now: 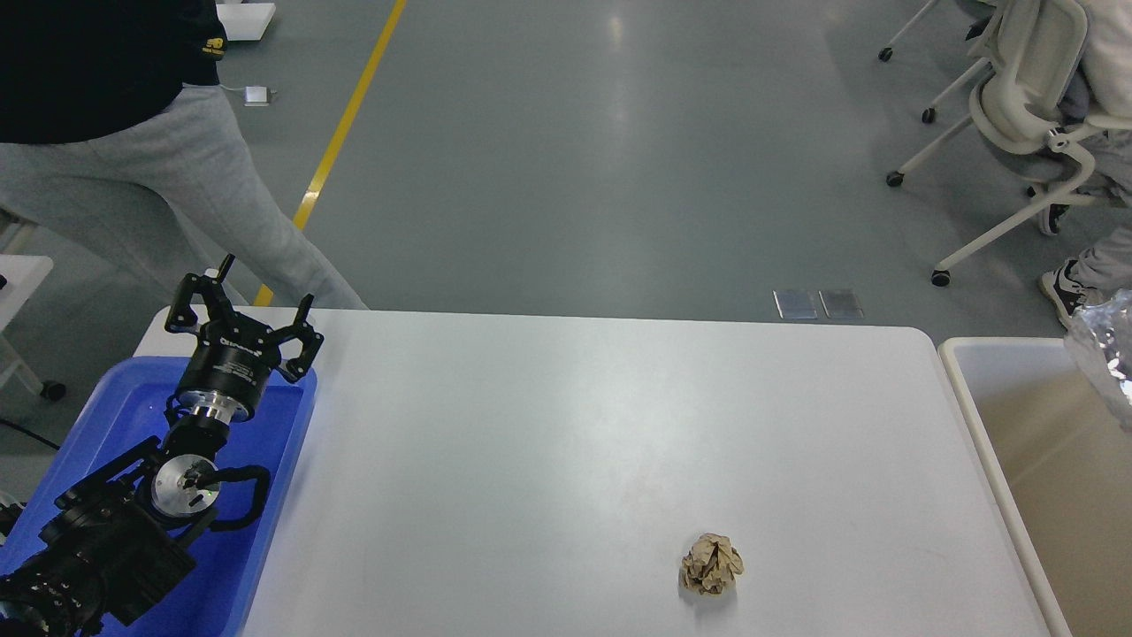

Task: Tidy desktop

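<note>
The white desktop (pixel 566 442) fills the middle of the head view. A crumpled brown paper ball (pixel 711 563) lies on it near the front, right of centre. My left gripper (pixel 246 305) is open and empty, held above the far end of the blue tray (pixel 283 416) at the desktop's left edge. A crumpled silver foil piece (pixel 1105 354) shows at the right edge of the view, above the white-rimmed beige bin (pixel 959 389). What holds the foil is out of view. My right gripper is not in view.
A person in grey trousers (pixel 177 177) stands just behind the desktop's far left corner. An office chair (pixel 1026 115) with a seated person is at the far right. A yellow floor line (pixel 349 115) runs behind the table.
</note>
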You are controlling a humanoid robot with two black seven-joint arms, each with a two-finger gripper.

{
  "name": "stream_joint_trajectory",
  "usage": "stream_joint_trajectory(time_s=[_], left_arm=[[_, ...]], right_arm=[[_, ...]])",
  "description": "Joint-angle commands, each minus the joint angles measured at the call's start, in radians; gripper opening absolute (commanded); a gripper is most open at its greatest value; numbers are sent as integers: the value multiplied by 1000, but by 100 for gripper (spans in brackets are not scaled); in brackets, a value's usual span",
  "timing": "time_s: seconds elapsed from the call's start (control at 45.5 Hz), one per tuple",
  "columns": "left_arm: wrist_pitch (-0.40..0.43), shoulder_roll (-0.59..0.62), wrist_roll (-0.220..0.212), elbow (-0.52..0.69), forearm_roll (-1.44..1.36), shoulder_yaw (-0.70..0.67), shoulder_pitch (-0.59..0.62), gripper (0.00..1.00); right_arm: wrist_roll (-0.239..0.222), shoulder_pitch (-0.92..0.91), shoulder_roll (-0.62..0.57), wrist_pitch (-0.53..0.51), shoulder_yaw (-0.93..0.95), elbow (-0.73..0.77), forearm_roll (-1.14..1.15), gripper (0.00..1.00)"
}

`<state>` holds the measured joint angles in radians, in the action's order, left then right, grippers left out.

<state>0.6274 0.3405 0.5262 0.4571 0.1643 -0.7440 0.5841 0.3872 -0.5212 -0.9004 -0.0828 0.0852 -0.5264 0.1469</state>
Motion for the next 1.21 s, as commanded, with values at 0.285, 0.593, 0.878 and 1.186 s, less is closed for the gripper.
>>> stream_joint_trajectory(time_s=[0.285, 0.593, 0.878, 1.186], left_arm=[[0, 0, 0, 0, 0, 0, -1, 100], [0, 0, 0, 0, 0, 0, -1, 100], [0, 0, 0, 0, 0, 0, -1, 100], [0, 0, 0, 0, 0, 0, -1, 100]], right_arm=[[-105, 30, 319, -9, 7, 436, -47, 0], [-195, 30, 419, 38, 38, 536, -58, 0], [-203, 30, 434, 84, 80, 537, -60, 0], [-202, 20, 434, 121, 84, 537, -60, 97]])
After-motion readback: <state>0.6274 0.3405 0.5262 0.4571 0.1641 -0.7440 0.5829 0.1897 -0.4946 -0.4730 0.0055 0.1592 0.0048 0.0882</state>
